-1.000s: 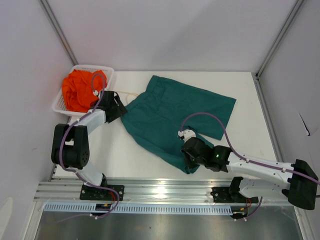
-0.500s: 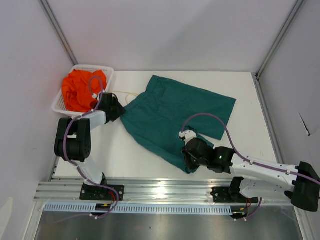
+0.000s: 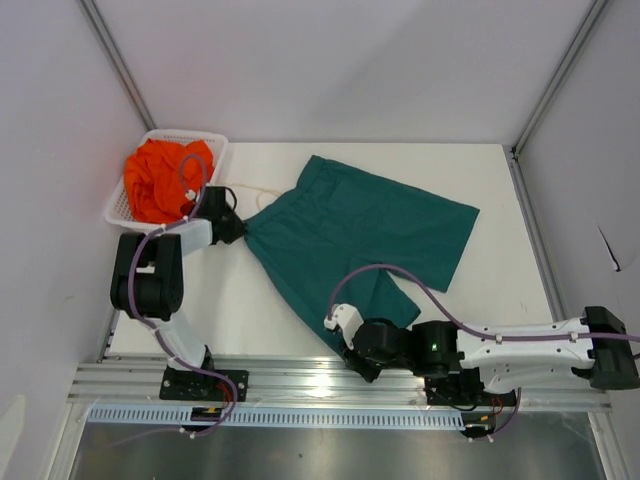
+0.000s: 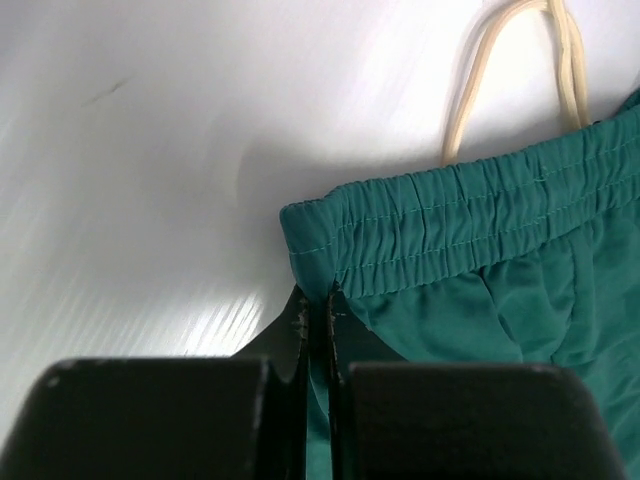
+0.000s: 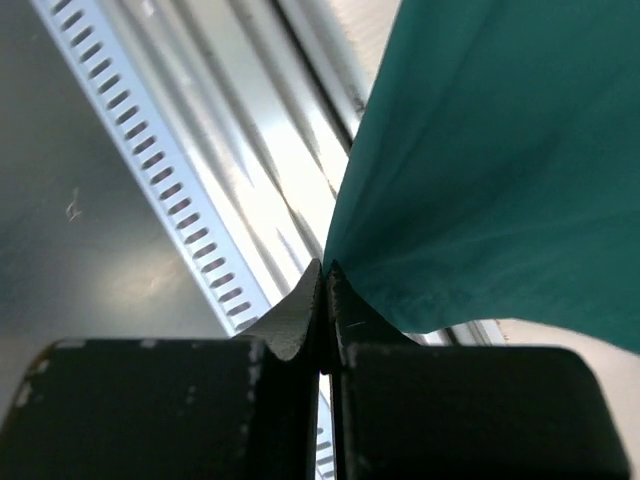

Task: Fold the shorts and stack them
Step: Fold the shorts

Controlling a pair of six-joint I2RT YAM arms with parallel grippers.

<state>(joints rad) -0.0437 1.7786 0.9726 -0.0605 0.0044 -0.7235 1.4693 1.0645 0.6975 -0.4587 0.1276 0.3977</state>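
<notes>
The dark teal-green shorts (image 3: 360, 235) lie spread across the middle of the white table. My left gripper (image 3: 238, 230) is shut on their waistband corner (image 4: 315, 250) at the left edge, where a cream drawstring (image 4: 480, 70) trails off. My right gripper (image 3: 345, 348) is shut on the near corner of one leg hem (image 5: 335, 262), lifted over the rail at the table's front edge. The bright orange shorts (image 3: 160, 180) sit crumpled in the basket at the far left.
A white mesh basket (image 3: 215, 150) stands at the table's far left corner, just behind my left arm. A slotted aluminium rail (image 3: 300, 385) runs along the near edge below my right gripper. White walls close in the table on three sides.
My left gripper closed on the waistband corner. My right gripper pulled the leg hem toward the near edge and leftward, stretching the teal shorts out longer.
</notes>
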